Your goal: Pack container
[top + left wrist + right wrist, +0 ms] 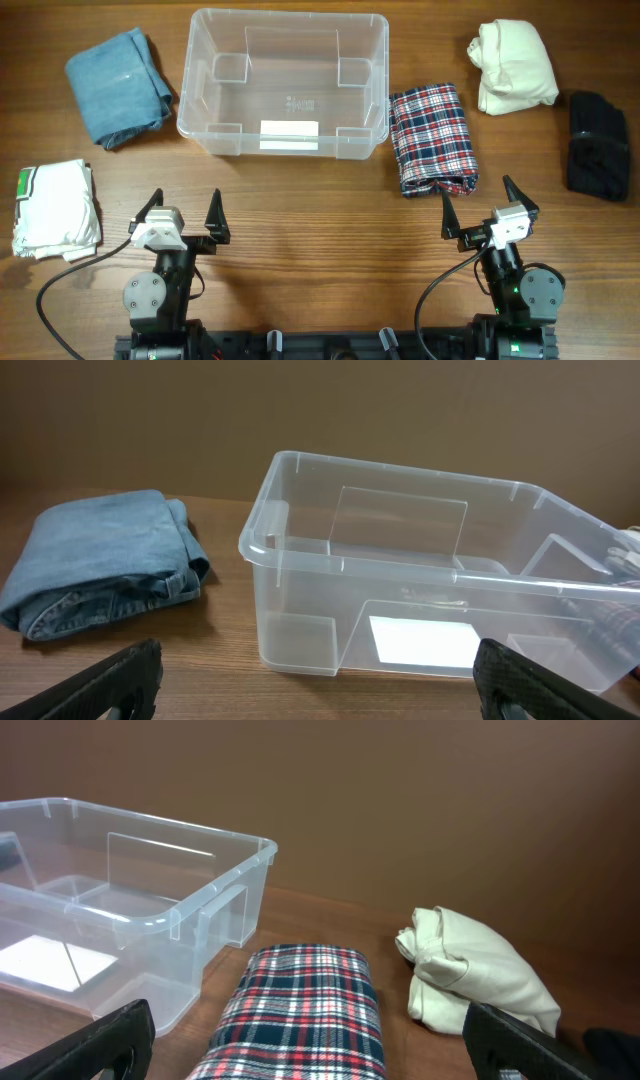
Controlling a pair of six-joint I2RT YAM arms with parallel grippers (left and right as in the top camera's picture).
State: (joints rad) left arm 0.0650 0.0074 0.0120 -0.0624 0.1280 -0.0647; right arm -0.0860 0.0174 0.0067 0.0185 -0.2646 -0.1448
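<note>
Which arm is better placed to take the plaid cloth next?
Right. The open right gripper faces the plaid cloth beside the container; the left gripper is farther away.

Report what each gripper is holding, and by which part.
Nothing is held. The left gripper and the right gripper both stand open and empty, apart from the container.

left gripper [185, 210]: jaws spread wide, holding nothing
right gripper [478, 203]: jaws spread wide, empty, turned slightly inward
arms: both seemingly folded low over their bases
</note>
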